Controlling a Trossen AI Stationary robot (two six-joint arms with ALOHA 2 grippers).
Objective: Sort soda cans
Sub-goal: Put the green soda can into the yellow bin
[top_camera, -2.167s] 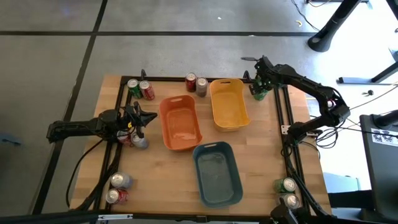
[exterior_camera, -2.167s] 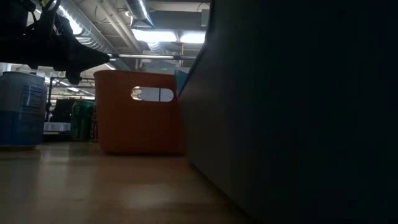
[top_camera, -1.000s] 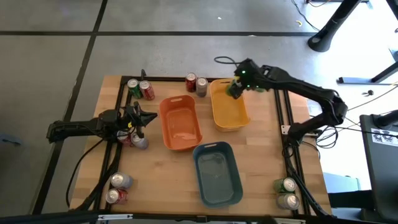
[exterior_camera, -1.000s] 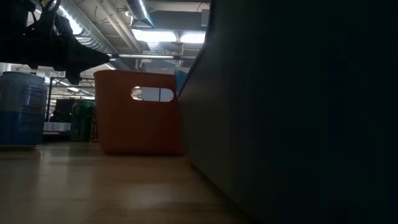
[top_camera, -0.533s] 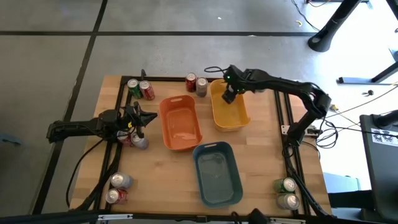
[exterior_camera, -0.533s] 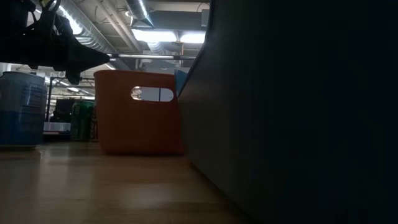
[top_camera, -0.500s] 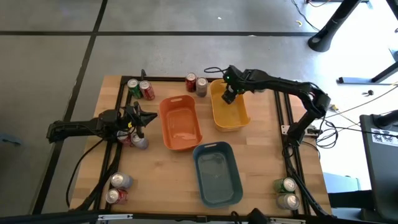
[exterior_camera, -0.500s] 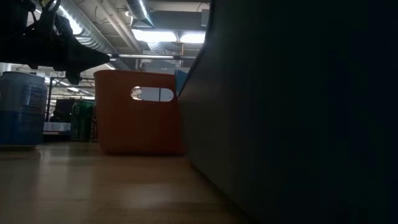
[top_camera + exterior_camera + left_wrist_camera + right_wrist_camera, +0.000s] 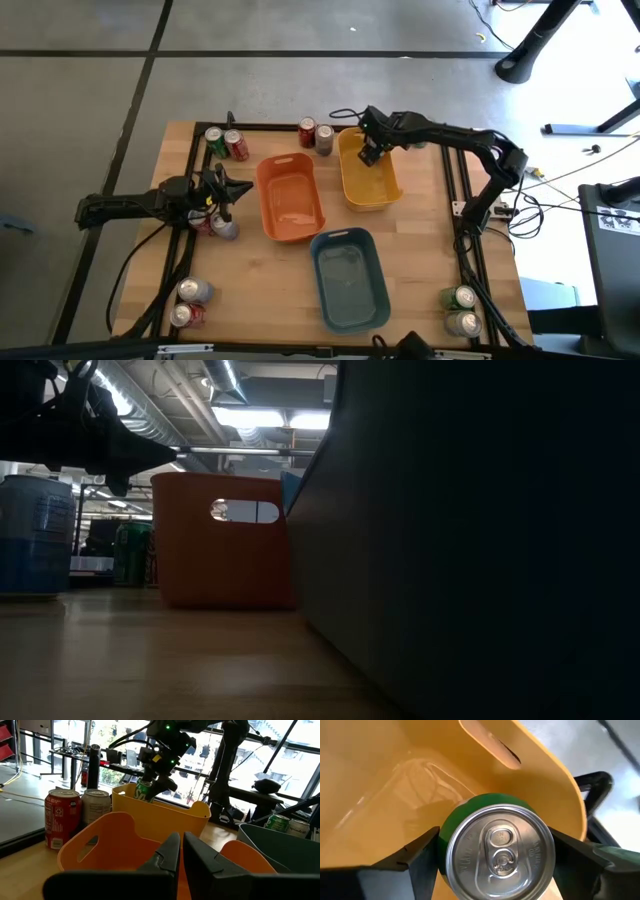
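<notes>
My right gripper (image 9: 370, 152) is shut on a green soda can (image 9: 500, 852) over the far end of the yellow bin (image 9: 372, 190). The left wrist view shows this can (image 9: 144, 791) dipping behind the bin's rim. My left gripper (image 9: 228, 188) is shut and hovers over two cans (image 9: 220, 228) standing left of the orange bin (image 9: 290, 200). Other cans stand upright in pairs: green and red at the far left (image 9: 225, 142), red and grey (image 9: 315, 134) by the yellow bin, two at the near left (image 9: 188, 303), two at the near right (image 9: 462, 310). My right gripper pinches the green can's upper side wall (image 9: 446, 826) between its two fingers (image 9: 415, 862), one on each side, coming from above and pointing down. The can is upright with its silver top facing up, lowered partly into the yellow bin. Its bottom is hidden by the bin wall.
The blue-grey bin (image 9: 348, 278) sits at the near middle and fills the right of the low view (image 9: 480, 540). The orange bin (image 9: 225, 540) stands beyond it. A black frame (image 9: 195, 170) runs along the table's edges. Bare wood lies between the bins and the right rail.
My right gripper has carried the green can toward the table's left and a little toward the near edge, from right of the yellow bin to inside its far end, staying at about the same height. It has been nearly still for the last half second.
</notes>
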